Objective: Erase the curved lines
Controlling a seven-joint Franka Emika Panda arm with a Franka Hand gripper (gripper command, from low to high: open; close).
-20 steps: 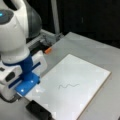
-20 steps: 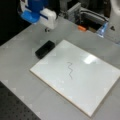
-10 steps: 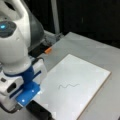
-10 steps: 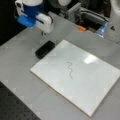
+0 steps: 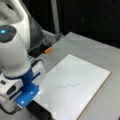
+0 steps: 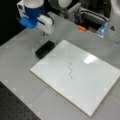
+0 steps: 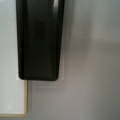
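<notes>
Whiteboard (image 6: 82, 82): one curve lines (image 6: 70, 70).

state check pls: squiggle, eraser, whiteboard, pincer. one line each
curve lines: intact, nothing wiped yet
black eraser block: lying flat on the table at the whiteboard's short edge, not held
whiteboard: flat on the table, white apart from the squiggle and glare
pincer: above the table, just beyond the eraser block, holding nothing
</notes>
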